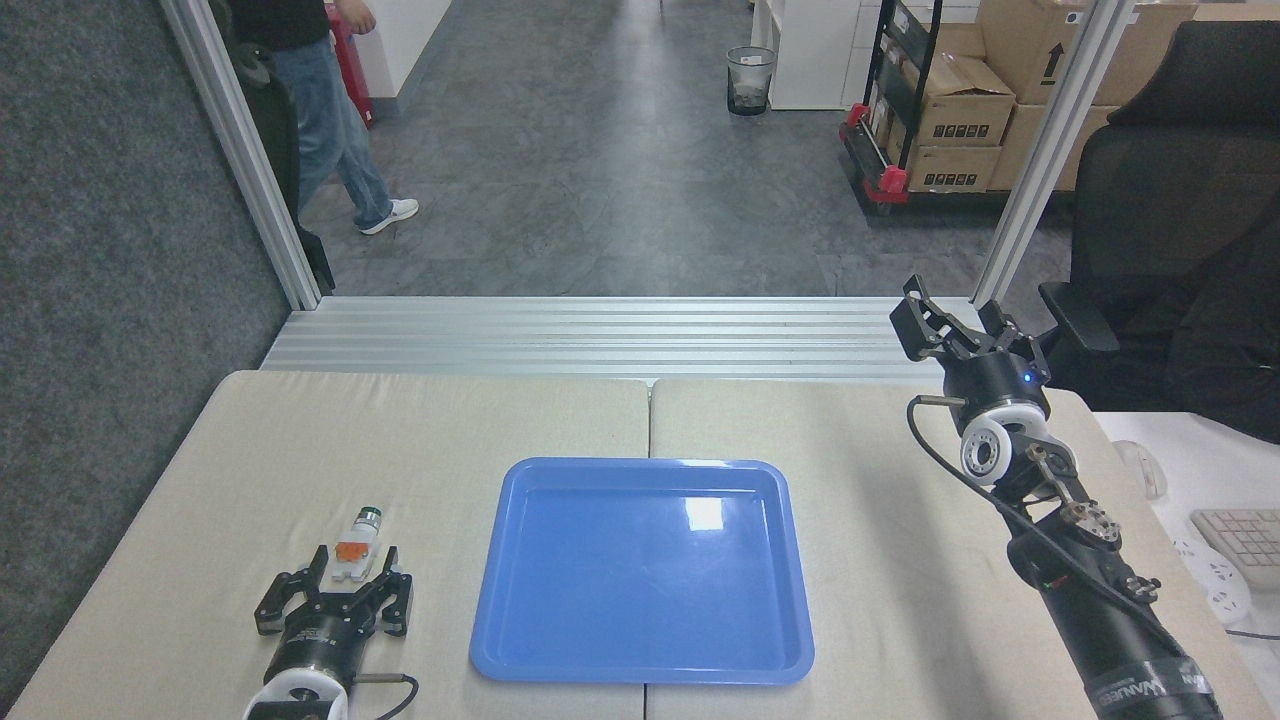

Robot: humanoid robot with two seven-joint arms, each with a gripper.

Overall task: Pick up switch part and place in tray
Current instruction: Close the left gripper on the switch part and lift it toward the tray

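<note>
- Two grippers are ours; only our left gripper (pixel 352 570) is at work, jaws spread and empty, low over the table (pixel 200 470).
- Step in hand, we judge: closing on the switch part, nothing grasped yet.
- Switch part (pixel 358 545) lies on the table just ahead of the jaws, its near white end between the fingertips, green cap pointing away.
- Tray (pixel 640 570) lies empty to the jaws' right.
- Next move calls for finishing the close, then lifting.
- Right gripper (pixel 958 318) hangs spread, well apart.
</note>
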